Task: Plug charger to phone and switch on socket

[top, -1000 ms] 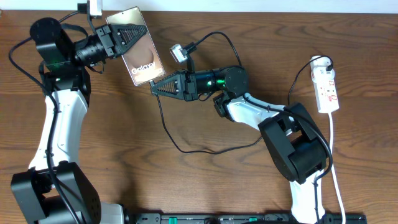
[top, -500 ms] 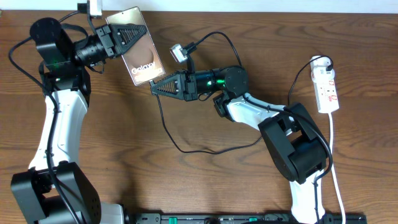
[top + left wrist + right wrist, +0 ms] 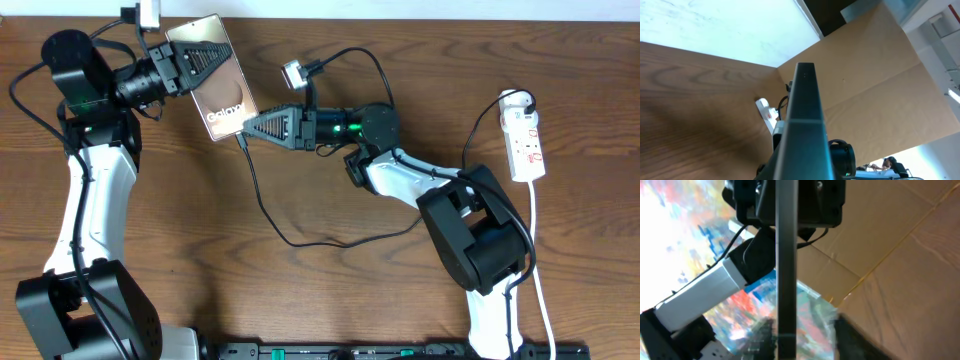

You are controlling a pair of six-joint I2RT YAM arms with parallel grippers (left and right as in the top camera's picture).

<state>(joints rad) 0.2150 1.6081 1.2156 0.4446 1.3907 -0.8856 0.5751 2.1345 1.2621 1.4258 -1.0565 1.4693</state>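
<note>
Wooden table (image 3: 180, 260), cardboard panel (image 3: 875, 75)

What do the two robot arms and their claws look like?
The left arm and right arm have smooth white shells between chunky black joints, each with a small green light. The left claw and right claw are black, with tapering triangular fingers of ribbed lattice. A small pale camera box with a thin black cable sits by each wrist.
</note>
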